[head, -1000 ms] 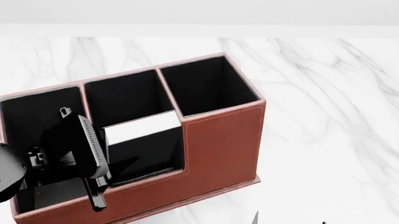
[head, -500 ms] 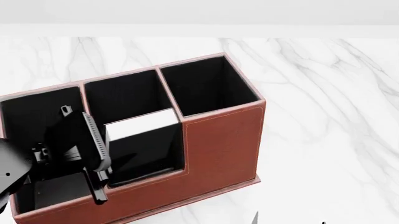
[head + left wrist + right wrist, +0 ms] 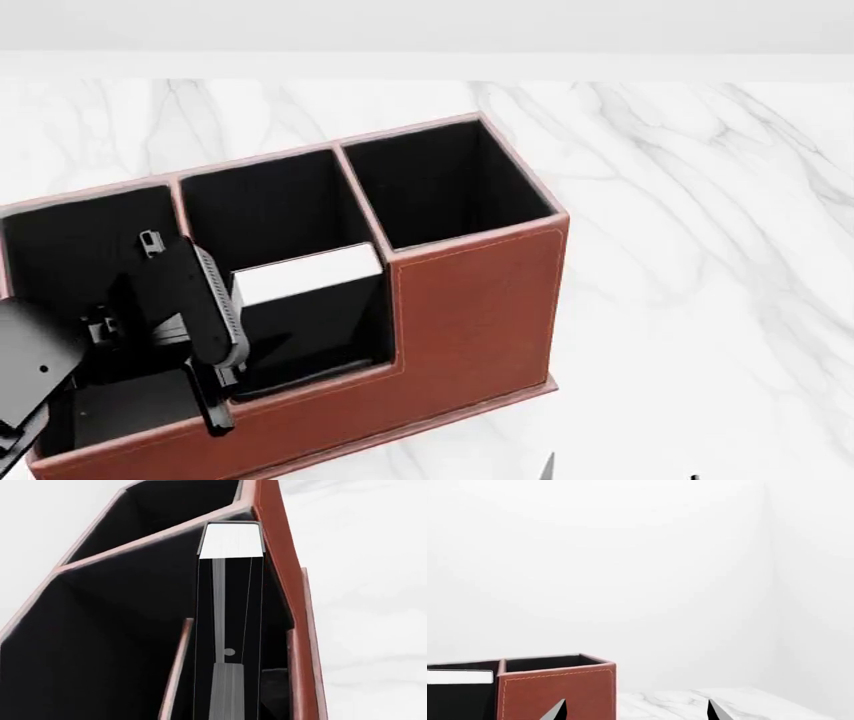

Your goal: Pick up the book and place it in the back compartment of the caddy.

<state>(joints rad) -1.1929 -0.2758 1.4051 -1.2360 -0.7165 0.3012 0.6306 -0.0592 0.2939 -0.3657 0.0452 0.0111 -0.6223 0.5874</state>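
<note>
The reddish-brown caddy point(image 3: 474, 300) stands on the marble table. The book point(image 3: 307, 272), black with white page edges upward, stands inside the back compartment point(image 3: 320, 398), behind that pocket's low front wall. My left gripper point(image 3: 220, 320) reaches in from the left at the book's near end and is shut on it; its fingers are lost against the black lining. In the left wrist view the book point(image 3: 230, 541) runs straight away from the camera, between a thin divider and the caddy's wall point(image 3: 270, 525). My right gripper point(image 3: 637, 711) is open and empty, in front of the caddy point(image 3: 554, 690).
A tall deep pocket point(image 3: 447, 185) is at the caddy's far right, with another pocket point(image 3: 267, 205) beside it and a long one point(image 3: 74, 240) at the left. White marble tabletop point(image 3: 694, 250) spreads to the right and front. A white wall lies behind.
My left arm has come further into view; the gripper has shifted slightly right and turned. The book's white top sits a little lower in the pocket. The right gripper has not moved.
</note>
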